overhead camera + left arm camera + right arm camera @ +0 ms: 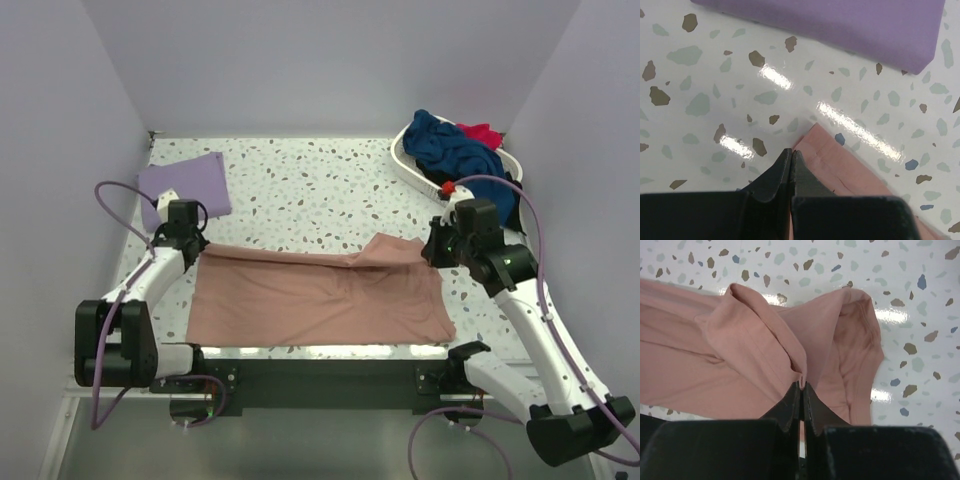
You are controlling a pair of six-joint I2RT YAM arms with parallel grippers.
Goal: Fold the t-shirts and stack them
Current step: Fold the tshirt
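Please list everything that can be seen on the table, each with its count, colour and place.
pink t-shirt: one, dusty pink, spread out, near middle
lavender t-shirt: one, lavender, folded, far left corner
laundry basket: one, white, far right corner
navy garment: navy blue, heaped in the basket, count unclear
red garment: red, at the basket's far side
table: one, white with speckles
left pincer: one, black, shut on the pink t-shirt's far left corner
right pincer: one, black, shut on a fold at its far right

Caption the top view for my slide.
Left gripper and right gripper pinch the pink shirt; lavender shirt lies folded far left.
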